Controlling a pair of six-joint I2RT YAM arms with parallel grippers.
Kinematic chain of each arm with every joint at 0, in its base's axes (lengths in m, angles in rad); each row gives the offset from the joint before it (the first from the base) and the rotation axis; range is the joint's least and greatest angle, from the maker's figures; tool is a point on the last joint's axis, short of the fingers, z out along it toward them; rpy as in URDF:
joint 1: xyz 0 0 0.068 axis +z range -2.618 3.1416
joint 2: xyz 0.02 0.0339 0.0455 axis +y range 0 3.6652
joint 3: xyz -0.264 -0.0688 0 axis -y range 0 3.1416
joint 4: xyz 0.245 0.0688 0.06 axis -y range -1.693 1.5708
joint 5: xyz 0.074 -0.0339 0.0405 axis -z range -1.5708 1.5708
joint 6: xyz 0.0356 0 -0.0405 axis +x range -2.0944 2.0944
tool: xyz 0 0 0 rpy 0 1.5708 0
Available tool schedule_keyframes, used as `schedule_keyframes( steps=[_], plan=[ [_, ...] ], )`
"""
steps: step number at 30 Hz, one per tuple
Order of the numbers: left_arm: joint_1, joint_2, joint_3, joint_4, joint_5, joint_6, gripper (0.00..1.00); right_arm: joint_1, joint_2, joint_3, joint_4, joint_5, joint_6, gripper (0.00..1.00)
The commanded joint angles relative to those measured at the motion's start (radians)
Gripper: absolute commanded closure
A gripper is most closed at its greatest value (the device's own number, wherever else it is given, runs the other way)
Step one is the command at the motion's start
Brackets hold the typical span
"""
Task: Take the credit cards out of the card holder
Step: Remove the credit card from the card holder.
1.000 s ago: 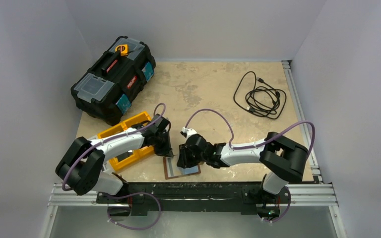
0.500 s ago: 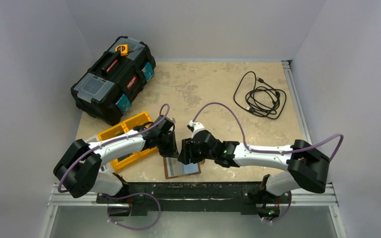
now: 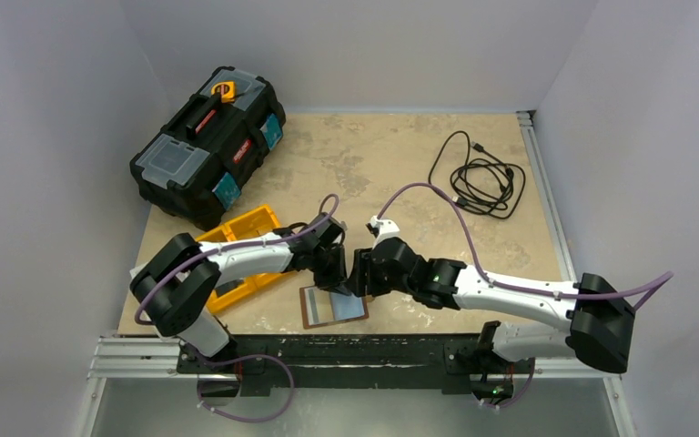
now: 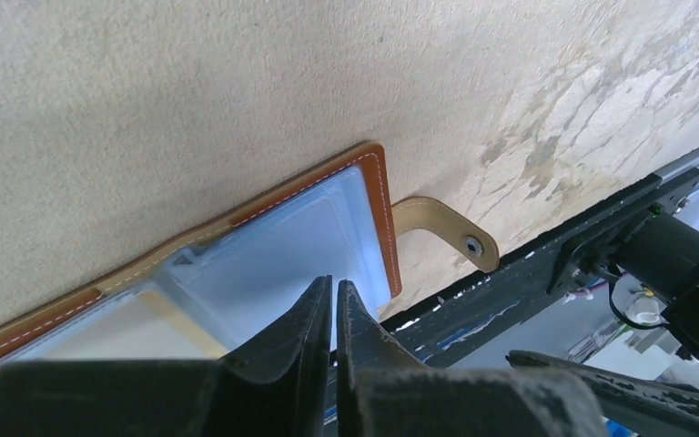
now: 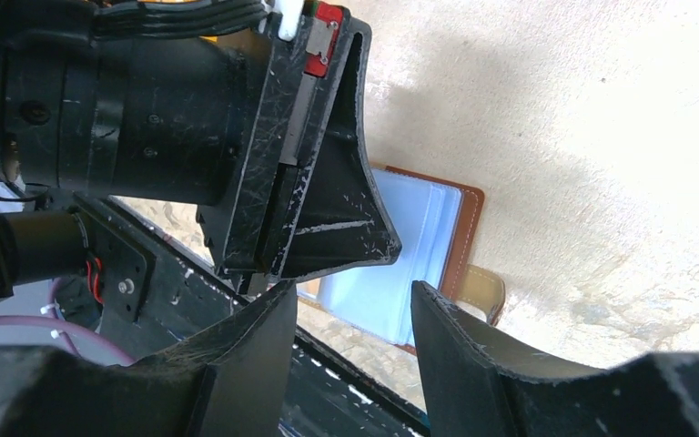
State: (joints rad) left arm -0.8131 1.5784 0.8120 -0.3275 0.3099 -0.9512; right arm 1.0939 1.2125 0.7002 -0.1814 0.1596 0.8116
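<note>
Near edge of the tabletop point(image 3: 373, 164), 6 o'clock: the card holder point(image 3: 334, 308) lies open and flat, with smooth pale blue pockets inside a white-stitched brown leather border. Its rounded tan snap tab point(image 4: 441, 228) sticks out. I cannot make out whether cards sit in the pockets. Just over it, my left claw point(image 4: 335, 284) is pressed shut with nothing visibly pinched. My right claw point(image 5: 350, 291) faces it, parted and empty. 9 o'clock: orange tray point(image 3: 246, 221), half hidden by my left arm. 10 o'clock: black toolbox point(image 3: 205, 141). 2 o'clock: coiled black cable point(image 3: 478, 177).
</note>
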Motion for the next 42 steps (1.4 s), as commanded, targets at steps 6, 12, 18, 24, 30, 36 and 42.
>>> schedule_keyframes(
  steps=[6, 12, 18, 24, 30, 36, 42],
  plan=[
    [0.020, -0.135, 0.062, -0.126, -0.089, 0.055, 0.85, 0.009, 0.044, 0.039, 0.034, -0.007, -0.004, 0.52],
    [0.095, -0.274, 0.021, -0.282, -0.205, 0.064, 0.86, 0.045, 0.137, 0.110, 0.047, -0.037, -0.015, 0.53],
    [0.198, -0.452, -0.090, -0.372, -0.235, 0.075, 0.86, 0.072, 0.272, 0.190, 0.057, -0.067, -0.015, 0.54],
    [0.244, -0.587, -0.099, -0.491, -0.336, 0.047, 0.85, 0.121, 0.434, 0.337, -0.083, 0.036, -0.031, 0.54],
    [0.360, -0.658, -0.059, -0.568, -0.362, 0.080, 0.80, 0.177, 0.545, 0.462, -0.222, 0.143, -0.034, 0.52],
    [0.411, -0.663, -0.048, -0.557, -0.315, 0.118, 0.79, 0.213, 0.637, 0.558, -0.316, 0.185, -0.029, 0.48],
    [0.411, -0.644, -0.078, -0.507, -0.235, 0.131, 0.80, 0.216, 0.698, 0.580, -0.353, 0.165, -0.017, 0.46]
  ],
)
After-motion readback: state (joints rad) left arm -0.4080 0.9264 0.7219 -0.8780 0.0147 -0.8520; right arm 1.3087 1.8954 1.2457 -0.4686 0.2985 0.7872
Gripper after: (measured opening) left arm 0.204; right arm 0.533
